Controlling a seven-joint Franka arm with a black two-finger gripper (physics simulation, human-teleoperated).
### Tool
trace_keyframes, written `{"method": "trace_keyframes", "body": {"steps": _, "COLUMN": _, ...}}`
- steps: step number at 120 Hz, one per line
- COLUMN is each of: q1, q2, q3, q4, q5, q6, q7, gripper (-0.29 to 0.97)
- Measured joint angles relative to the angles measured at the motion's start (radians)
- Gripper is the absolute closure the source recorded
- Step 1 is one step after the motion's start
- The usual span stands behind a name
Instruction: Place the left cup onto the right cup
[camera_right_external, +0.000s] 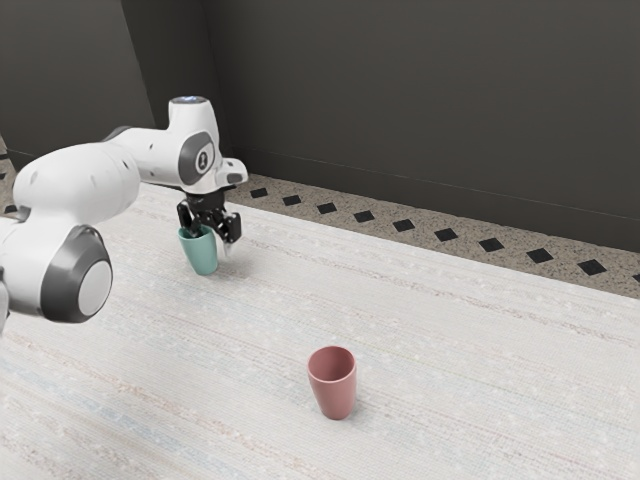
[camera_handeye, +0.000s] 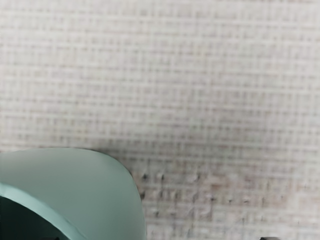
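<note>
Jaws of your black two-finger gripper (camera_right_external: 209, 230) are open astride the upper rim of the teal tapered cup (camera_right_external: 201, 256), which stands upright below the hand. You see the white Franka arm (camera_right_external: 70, 200) entering from the exterior view's left, with its wrist bent down over this cup. The teal tapered cup sits toward the far left part of the pale woven-textured table (camera_right_external: 460, 330).

The dusty-pink tapered cup (camera_right_external: 332, 382) stands upright with its mouth open upward, nearer the camera and toward the exterior view's right, well apart from the teal cup.

In your wrist view, the teal tapered cup (camera_handeye: 65, 190) appears as a large blurred curved wall and rim just under the hand, with the table's weave (camera_handeye: 200, 75) beyond it.

Behind the table, a speckled floor strip with black diamond tiles (camera_right_external: 404, 226) meets a dark grey wall (camera_right_external: 420, 80).
</note>
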Motion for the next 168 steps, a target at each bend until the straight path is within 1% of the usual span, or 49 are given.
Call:
{"method": "trace_keyframes", "body": {"steps": 21, "q1": 0.0, "q2": 0.003, "q3": 0.008, "q4": 0.0, "q5": -0.014, "q6": -0.002, "q7": 0.001, "gripper": 0.52}}
{"method": "trace_keyframes", "body": {"steps": 28, "q1": 0.0, "q2": 0.002, "q3": 0.009, "q4": 0.0, "q5": -0.016, "q6": -0.005, "q7": 0.001, "gripper": 0.6}}
{"method": "trace_keyframes", "body": {"steps": 39, "q1": 0.0, "q2": 0.002, "q3": 0.009, "q4": 0.0, "q5": -0.018, "q6": -0.009, "q7": 0.001, "gripper": 0.68}}
{"method": "trace_keyframes", "body": {"steps": 54, "q1": 0.0, "q2": 0.002, "q3": 0.009, "q4": 0.0, "q5": -0.018, "q6": -0.012, "q7": 0.001, "gripper": 0.74}}
{"method": "trace_keyframes", "body": {"steps": 69, "q1": 0.001, "q2": 0.001, "q3": 0.01, "q4": -0.001, "q5": -0.014, "q6": -0.013, "q7": -0.001, "gripper": 0.78}}
{"method": "trace_keyframes", "body": {"steps": 97, "q1": 0.0, "q2": -0.003, "q3": 0.018, "q4": 0.0, "q5": -0.012, "q6": -0.022, "q7": -0.004, "gripper": 0.78}}
{"method": "trace_keyframes", "body": {"steps": 117, "q1": -0.007, "q2": -0.044, "q3": 0.023, "q4": -0.002, "q5": -0.007, "q6": -0.04, "q7": -0.006, "gripper": 0.79}}
{"method": "trace_keyframes", "body": {"steps": 129, "q1": -0.028, "q2": -0.071, "q3": 0.02, "q4": -0.009, "q5": -0.004, "q6": -0.051, "q7": -0.007, "gripper": 0.79}}
{"method": "trace_keyframes", "body": {"steps": 141, "q1": -0.062, "q2": -0.128, "q3": 0.018, "q4": -0.045, "q5": -0.001, "q6": -0.058, "q7": -0.009, "gripper": 0.79}}
{"method": "trace_keyframes", "body": {"steps": 157, "q1": -0.12, "q2": -0.233, "q3": 0.007, "q4": -0.144, "q5": 0.017, "q6": -0.063, "q7": -0.013, "gripper": 0.79}}
{"method": "trace_keyframes", "body": {"steps": 168, "q1": -0.15, "q2": -0.318, "q3": -0.021, "q4": -0.224, "q5": 0.039, "q6": -0.065, "q7": -0.019, "gripper": 0.79}}
